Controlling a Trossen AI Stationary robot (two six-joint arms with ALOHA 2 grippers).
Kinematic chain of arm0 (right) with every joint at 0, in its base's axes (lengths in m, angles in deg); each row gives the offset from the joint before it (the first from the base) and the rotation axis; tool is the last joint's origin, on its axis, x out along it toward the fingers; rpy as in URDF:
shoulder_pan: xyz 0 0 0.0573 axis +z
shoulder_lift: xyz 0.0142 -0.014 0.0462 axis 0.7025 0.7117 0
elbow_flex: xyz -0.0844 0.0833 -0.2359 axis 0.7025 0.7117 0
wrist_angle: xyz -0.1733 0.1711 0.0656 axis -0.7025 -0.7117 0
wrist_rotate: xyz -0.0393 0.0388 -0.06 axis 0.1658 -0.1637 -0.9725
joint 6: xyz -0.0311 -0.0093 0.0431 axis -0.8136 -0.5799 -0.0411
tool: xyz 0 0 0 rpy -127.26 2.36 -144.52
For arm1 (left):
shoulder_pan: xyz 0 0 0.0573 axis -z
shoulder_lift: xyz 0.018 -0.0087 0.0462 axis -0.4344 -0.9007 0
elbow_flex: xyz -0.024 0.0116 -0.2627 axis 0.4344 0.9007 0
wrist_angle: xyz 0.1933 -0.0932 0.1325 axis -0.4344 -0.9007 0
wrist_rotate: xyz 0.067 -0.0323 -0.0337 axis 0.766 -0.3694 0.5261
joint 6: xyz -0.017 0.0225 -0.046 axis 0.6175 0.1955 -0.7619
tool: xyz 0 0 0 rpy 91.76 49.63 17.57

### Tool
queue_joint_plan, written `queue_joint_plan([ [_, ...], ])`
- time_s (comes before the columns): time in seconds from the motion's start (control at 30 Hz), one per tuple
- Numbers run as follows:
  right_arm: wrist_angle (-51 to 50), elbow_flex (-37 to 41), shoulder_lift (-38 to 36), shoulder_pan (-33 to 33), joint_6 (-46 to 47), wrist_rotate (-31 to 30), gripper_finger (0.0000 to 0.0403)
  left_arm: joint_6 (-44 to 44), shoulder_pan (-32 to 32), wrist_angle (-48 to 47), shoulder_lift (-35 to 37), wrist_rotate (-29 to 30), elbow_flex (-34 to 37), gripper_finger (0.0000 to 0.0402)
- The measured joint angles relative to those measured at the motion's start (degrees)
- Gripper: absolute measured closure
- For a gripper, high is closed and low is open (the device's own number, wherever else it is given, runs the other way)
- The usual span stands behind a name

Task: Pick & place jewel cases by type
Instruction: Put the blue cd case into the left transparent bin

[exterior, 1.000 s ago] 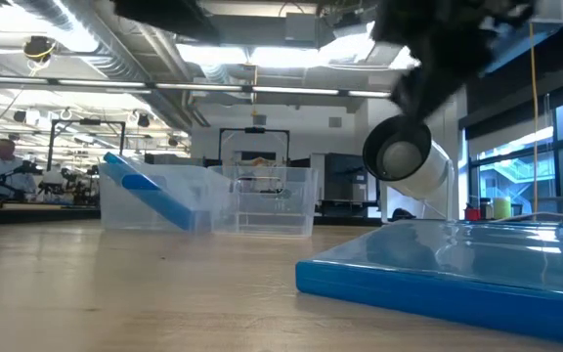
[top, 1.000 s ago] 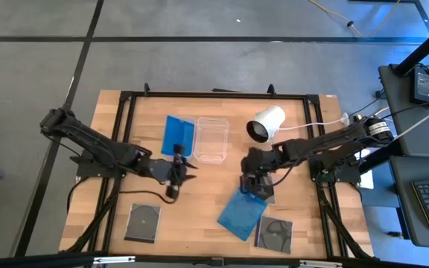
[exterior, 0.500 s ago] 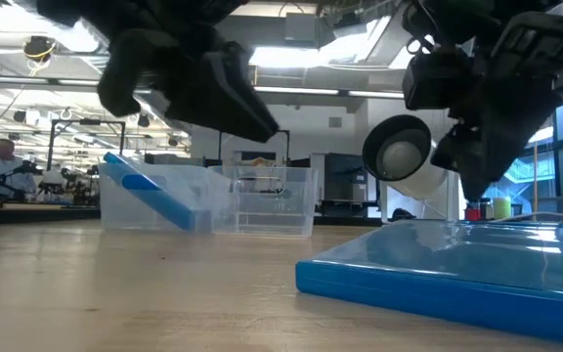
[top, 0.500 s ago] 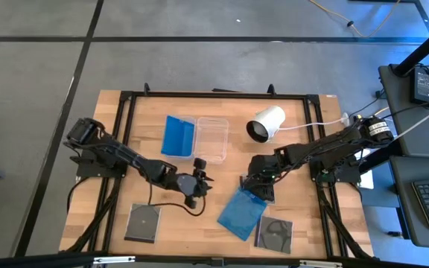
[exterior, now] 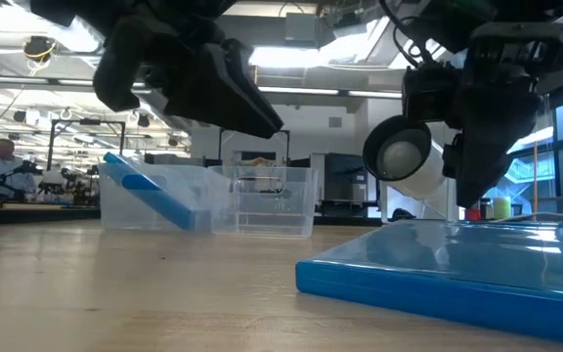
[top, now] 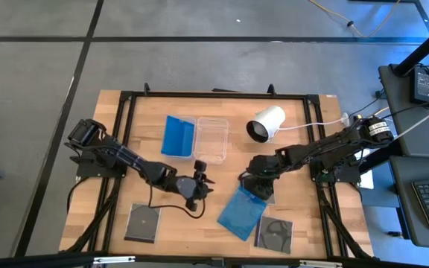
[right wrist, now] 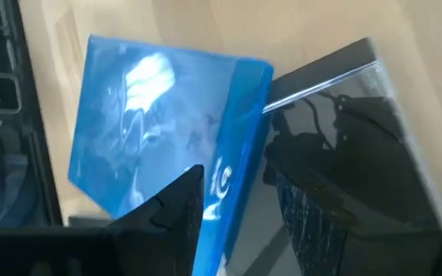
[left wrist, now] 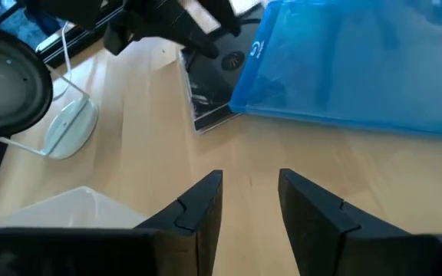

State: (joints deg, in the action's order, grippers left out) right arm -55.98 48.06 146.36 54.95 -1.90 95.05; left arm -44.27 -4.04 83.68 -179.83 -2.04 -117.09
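Sorting barely begun: one blue case [top: 176,135] leans in the left tub [top: 185,138]; the clear tub [top: 211,139] beside it looks empty.
Four cases lie loose: blue case [top: 241,212], black ones near left [top: 144,222], near right [top: 274,234], and one under my right gripper [top: 257,186], fingers apart. My left gripper [left wrist: 250,195], fingers apart, holds nothing.

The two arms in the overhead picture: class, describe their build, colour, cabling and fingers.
Both arms are black, slim and jointed. A black cable loops below the left gripper; the right gripper hangs from an arm with a silver ring near its base. Each gripper has two flat, dark, wedge-shaped fingers.
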Motion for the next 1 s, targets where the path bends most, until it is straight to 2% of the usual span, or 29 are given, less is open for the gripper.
queue_joint_plan([
  [0.17,0.12,0.0,0.11,-0.01,-1.63,-0.15,0.0235,-0.11,0.44,0.01,-0.01,-0.14,0.0,0.0276],
  [0.37,0.24,0.0,0.11,0.0,1.2,-0.55,0.0235,0.65,-0.07,0.39,-0.11,-3.47,-0.02,0.0276],
  [1.0,0.66,0.0,0.15,-0.02,3.34,-0.57,0.0235,2.34,-0.45,1.41,-0.21,-3.53,-0.04,0.0274],
])
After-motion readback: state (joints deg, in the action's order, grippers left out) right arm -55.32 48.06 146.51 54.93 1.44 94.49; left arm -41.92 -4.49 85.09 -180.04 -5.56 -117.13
